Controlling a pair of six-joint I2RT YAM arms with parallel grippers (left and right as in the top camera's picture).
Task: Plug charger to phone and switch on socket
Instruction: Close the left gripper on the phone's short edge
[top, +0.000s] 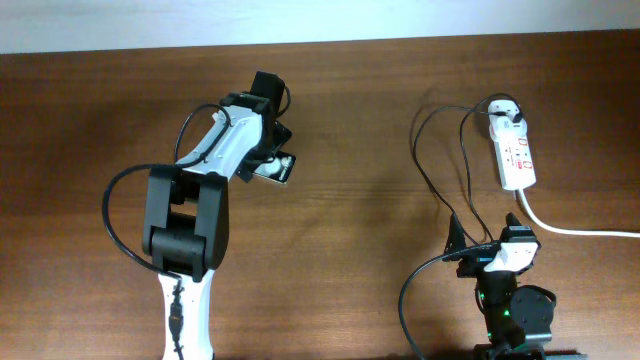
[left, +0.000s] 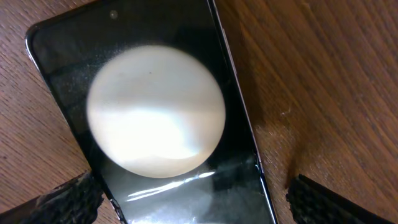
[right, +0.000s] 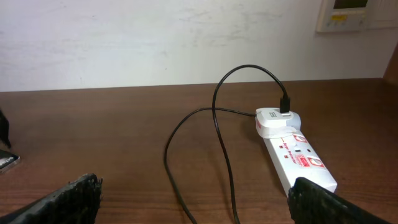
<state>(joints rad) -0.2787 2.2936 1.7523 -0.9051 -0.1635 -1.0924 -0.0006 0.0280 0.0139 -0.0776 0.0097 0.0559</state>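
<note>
The black phone (top: 284, 169) lies flat on the table at centre left. In the left wrist view it (left: 155, 81) fills the frame, with a big white round disc on its glass. My left gripper (top: 268, 160) (left: 193, 202) is open right over it, one finger on each side of the phone's near end. The white socket strip (top: 516, 157) (right: 297, 159) lies at the far right with the charger's white adapter (top: 505, 117) (right: 276, 120) plugged into it. The charger's black cable (top: 440, 185) (right: 219, 143) loops toward my open, empty right gripper (top: 486, 230) (right: 194, 194). Its plug tip is out of view.
The socket's thick white cord (top: 575, 230) runs off to the right edge. The table's far edge meets a white wall (right: 155, 43). A wide stretch of bare wood (top: 360, 220) separates the phone from the cable.
</note>
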